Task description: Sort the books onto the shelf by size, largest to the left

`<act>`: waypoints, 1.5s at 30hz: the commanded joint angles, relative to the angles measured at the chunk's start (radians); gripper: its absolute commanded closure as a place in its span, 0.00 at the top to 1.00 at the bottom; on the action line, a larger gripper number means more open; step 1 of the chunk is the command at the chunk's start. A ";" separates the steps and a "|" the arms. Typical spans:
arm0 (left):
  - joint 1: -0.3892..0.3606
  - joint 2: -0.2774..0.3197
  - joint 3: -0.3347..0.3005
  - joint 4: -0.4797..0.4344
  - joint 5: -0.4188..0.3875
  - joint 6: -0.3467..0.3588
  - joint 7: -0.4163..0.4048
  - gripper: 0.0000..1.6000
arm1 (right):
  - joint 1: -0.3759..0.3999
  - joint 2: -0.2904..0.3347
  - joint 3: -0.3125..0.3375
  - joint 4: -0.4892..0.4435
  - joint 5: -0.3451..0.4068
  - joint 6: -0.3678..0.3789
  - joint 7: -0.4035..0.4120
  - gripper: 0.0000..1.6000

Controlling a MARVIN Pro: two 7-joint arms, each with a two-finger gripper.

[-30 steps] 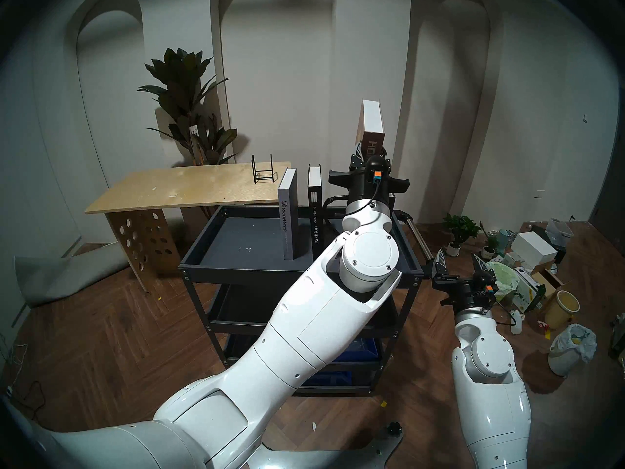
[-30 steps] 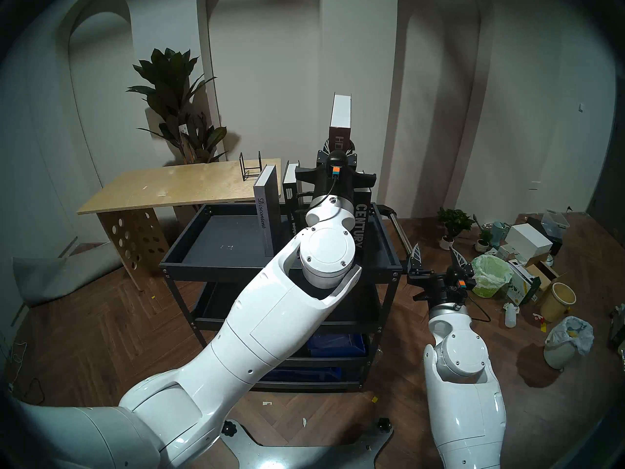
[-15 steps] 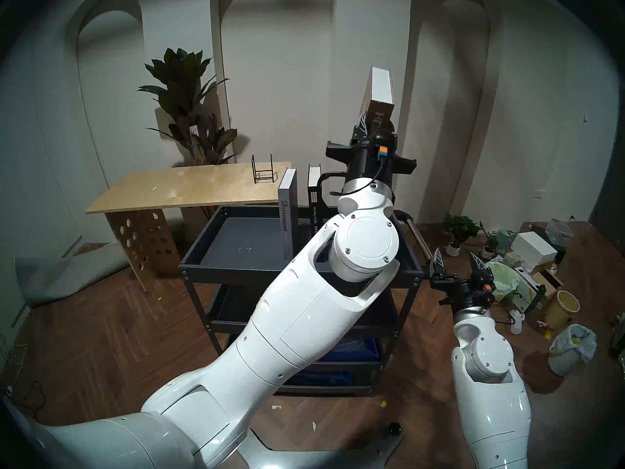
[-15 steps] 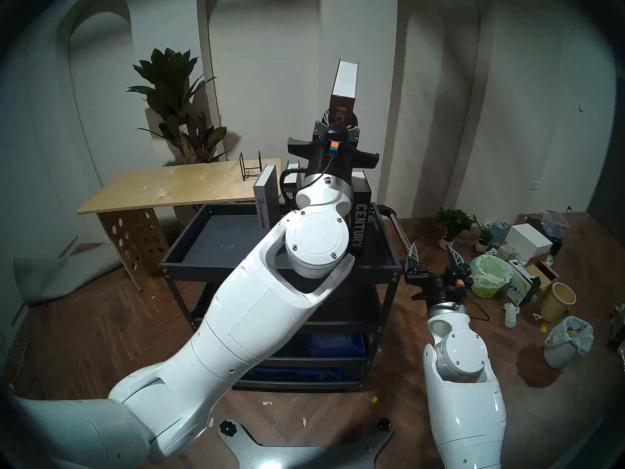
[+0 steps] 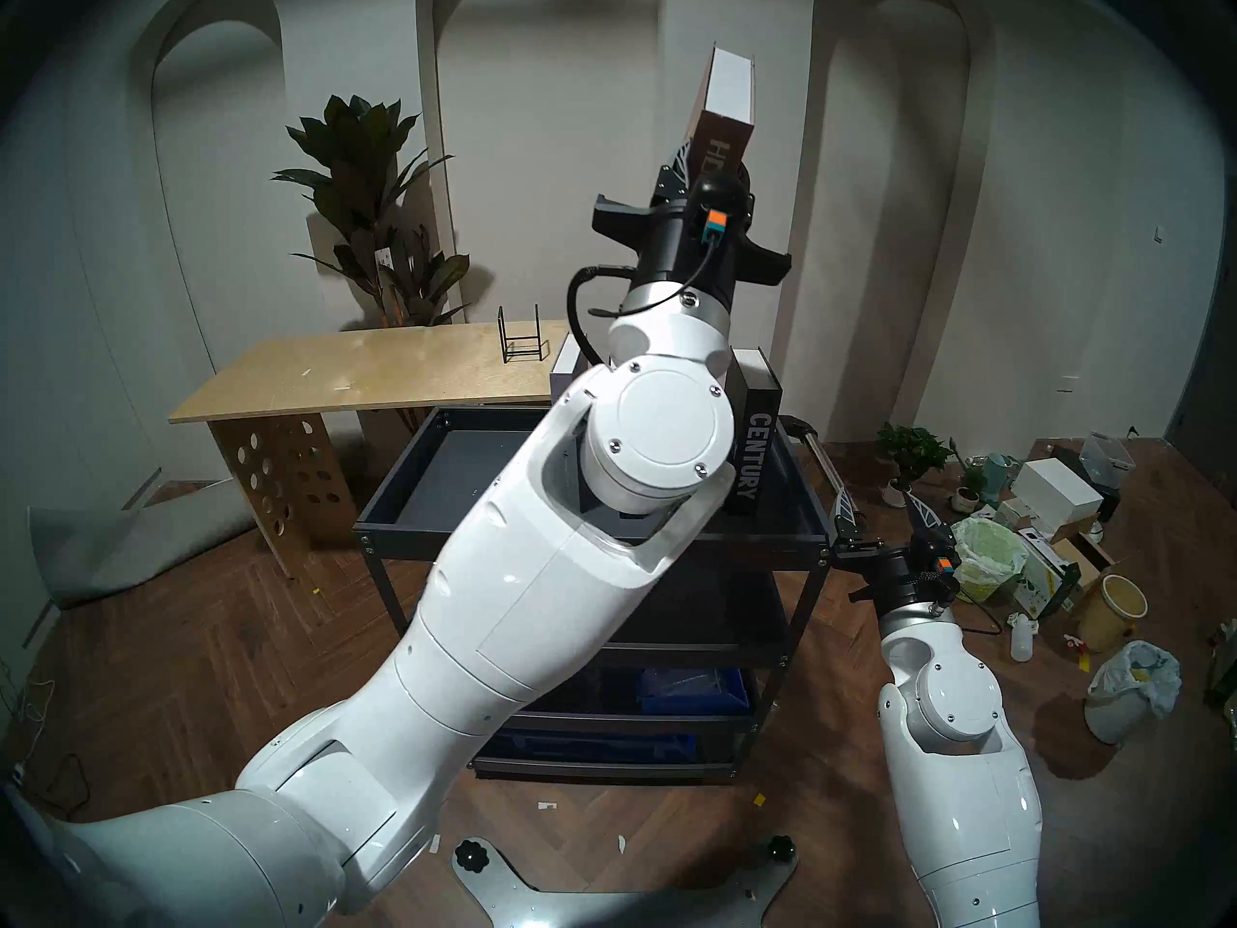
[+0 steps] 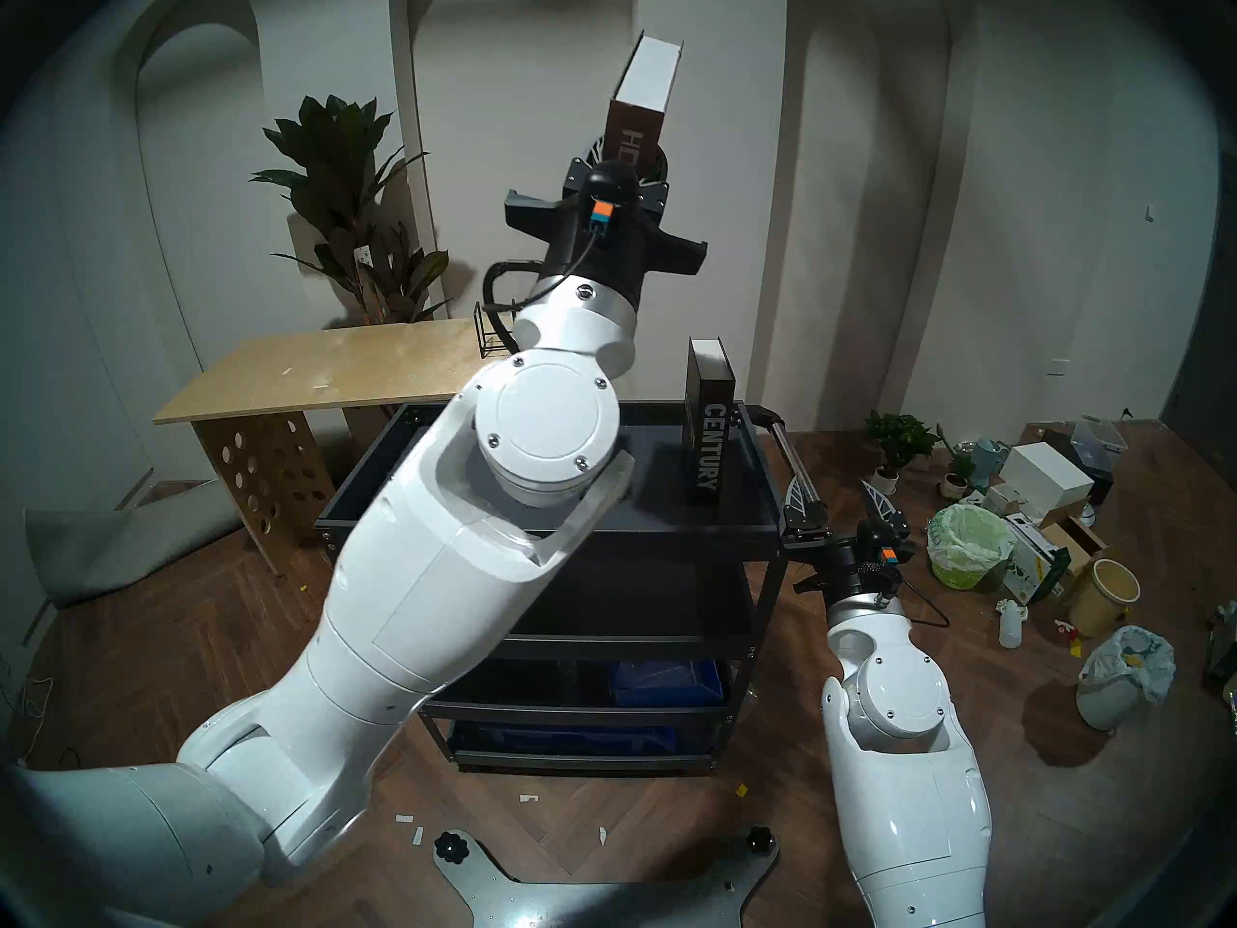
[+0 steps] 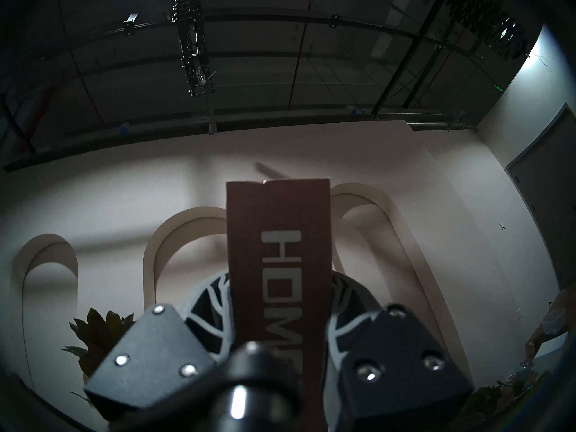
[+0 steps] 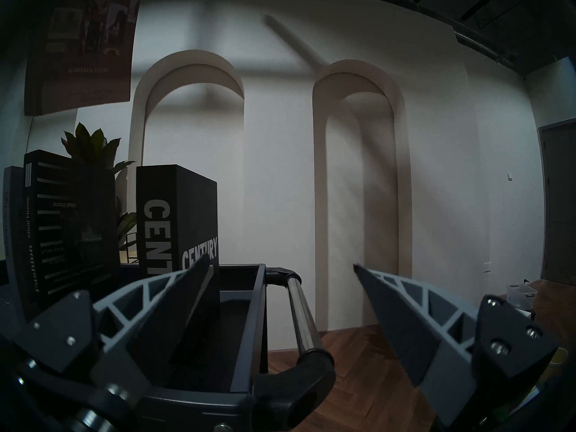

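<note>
I am looking into a dim room with pale walls cut by tall arched niches and a herringbone wood floor. A four-tier dark cart stands in front of me, its top tray (image 5: 468, 464) serving as the shelf, with a side handle (image 8: 304, 316) on its right end. Behind it to the left sits a plywood table (image 5: 375, 371) carrying a small wire rack (image 5: 522, 337), and a large plant (image 5: 365, 197) stands against the wall. Boxes, bins and pots litter the floor on the right.

My left gripper (image 5: 713, 163) is raised high above the cart, angled upward, and its fingers (image 7: 215, 303) are pressed tight against both covers of the brown book (image 5: 726, 113), whose spine reads "HOM" in my left wrist view. The book hangs in the air, well clear of the tray, its white page edge facing up.

On the tray, the thick black book (image 5: 753, 431) marked CENTURY stands upright near the right end. From my right wrist I see the slim black book (image 8: 71, 225) upright to its left with a gap between them, and the grey book (image 8: 11, 235) just beside that at the edge of view.

My right gripper (image 5: 883, 515) waits beside the cart's right end, near the handle, jaws spread wide and holding nothing.
</note>
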 commanded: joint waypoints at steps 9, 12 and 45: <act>0.046 0.209 -0.198 -0.141 0.025 0.091 -0.193 0.00 | 0.023 -0.013 -0.059 -0.057 -0.037 0.010 -0.002 1.00; 0.080 0.254 -0.248 -0.158 0.008 0.086 -0.245 0.00 | 0.025 -0.015 -0.075 -0.060 -0.052 0.020 -0.005 1.00; 0.146 0.303 -0.617 0.333 -0.382 -0.094 -0.484 0.00 | -0.036 -0.077 -0.244 -0.263 -0.241 0.156 -0.160 1.00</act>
